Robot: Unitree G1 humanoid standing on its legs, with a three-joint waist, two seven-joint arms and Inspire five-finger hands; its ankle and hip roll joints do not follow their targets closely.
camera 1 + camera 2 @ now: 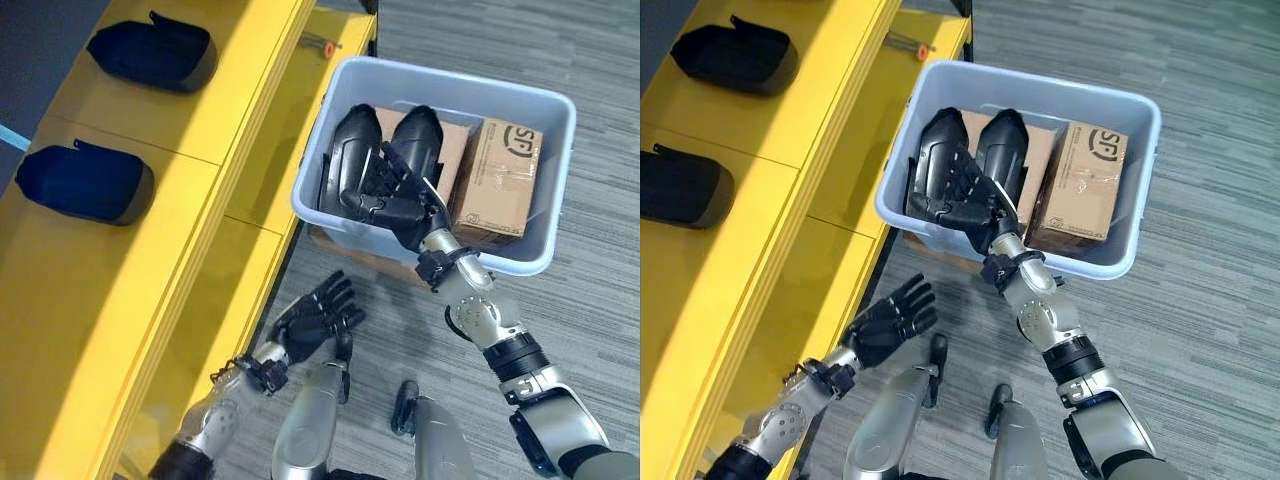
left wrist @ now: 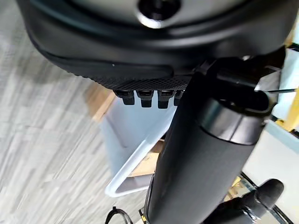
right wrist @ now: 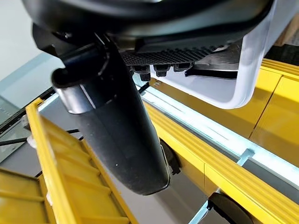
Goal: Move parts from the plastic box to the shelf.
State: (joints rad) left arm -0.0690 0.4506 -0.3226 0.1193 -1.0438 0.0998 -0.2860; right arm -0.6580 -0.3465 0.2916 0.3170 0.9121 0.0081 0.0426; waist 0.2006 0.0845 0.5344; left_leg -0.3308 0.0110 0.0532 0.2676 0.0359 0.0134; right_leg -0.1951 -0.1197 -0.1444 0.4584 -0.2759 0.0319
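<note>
From the left eye view, the right hand (image 1: 400,200) reaches into the plastic box (image 1: 560,115), with its fingers (image 1: 385,175) lying over the near black part (image 1: 350,150). A second black part (image 1: 418,135) sits just past the fingers, and a cardboard box (image 1: 498,180) stands right beside the hand, so there is little room to get hold. The fingers have not closed on the part. The left hand (image 1: 318,315) waits low, next to the yellow shelf (image 1: 200,130), fingers spread wide and holding nothing. Two black parts (image 1: 85,182) already rest on the shelf, well away from both hands. The right eye view shows the same thing. In the left wrist view, the pale plastic box lies past the straight fingers (image 2: 145,97). In the right wrist view, the box rim (image 3: 243,88) and a dark part (image 3: 217,67) sit just beyond the hand.
</note>
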